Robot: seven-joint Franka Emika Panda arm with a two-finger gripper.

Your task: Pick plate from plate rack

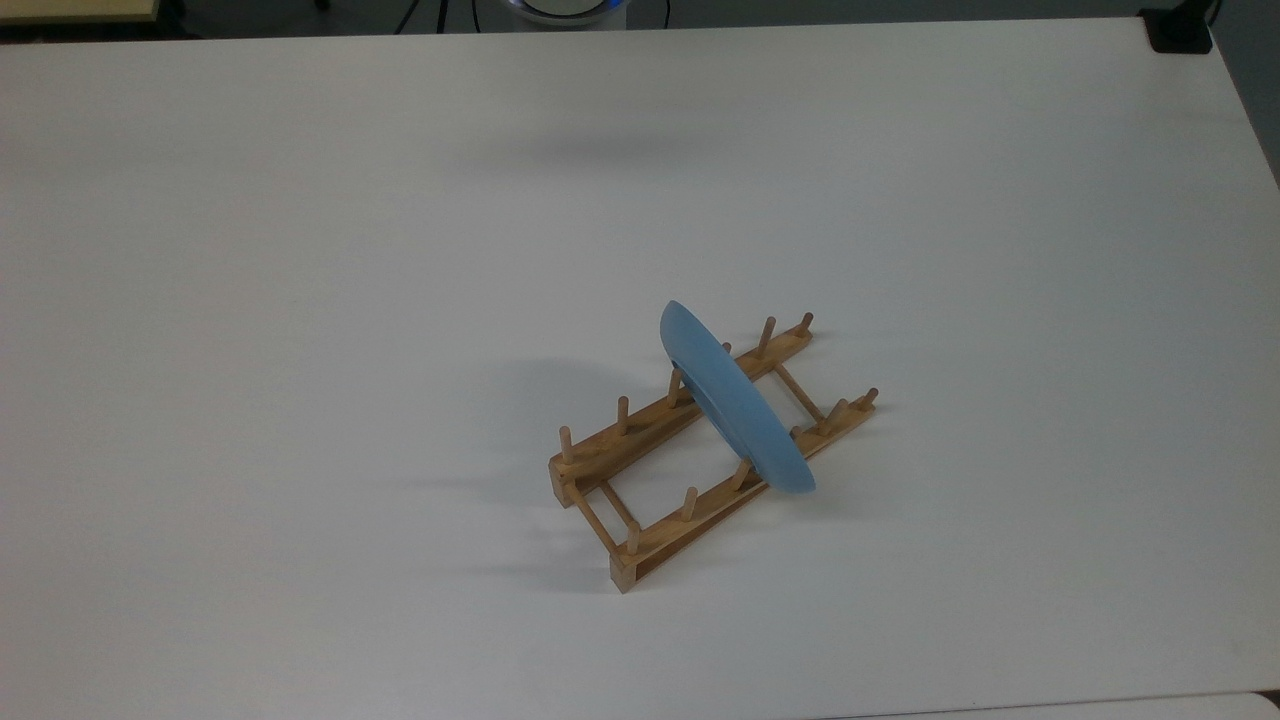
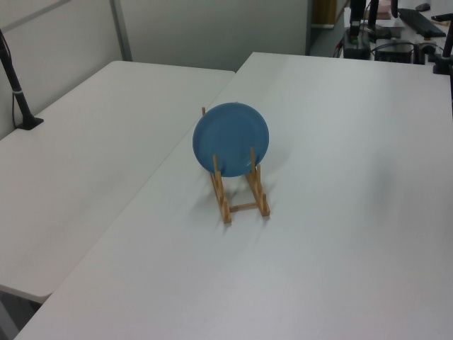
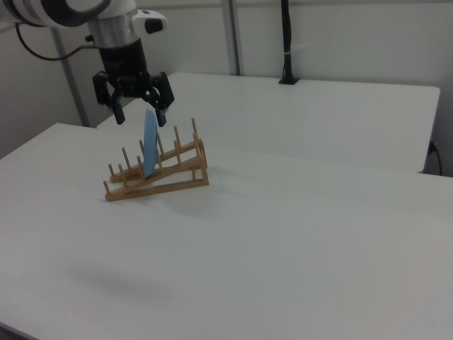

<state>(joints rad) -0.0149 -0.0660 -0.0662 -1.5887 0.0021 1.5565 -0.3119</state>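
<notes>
A light-blue plate (image 1: pixel 735 410) stands on edge between the pegs of a small wooden plate rack (image 1: pixel 660 545) near the middle of the white table. The left view shows the plate (image 2: pixel 231 138) face-on, with the plate rack (image 2: pixel 244 207) beneath it. In the right view the plate (image 3: pixel 150 145) is edge-on in the plate rack (image 3: pixel 177 180). My gripper (image 3: pixel 139 117) is open and holds nothing. It hangs near the plate's top edge in the right view, fingertips to either side, without touching it.
A second white table (image 2: pixel 85 142) adjoins this one. A black post (image 2: pixel 14 78) stands at its far edge and appears again in the right view as a black post (image 3: pixel 285 42). A black clamp (image 1: pixel 1180 30) sits at the table corner.
</notes>
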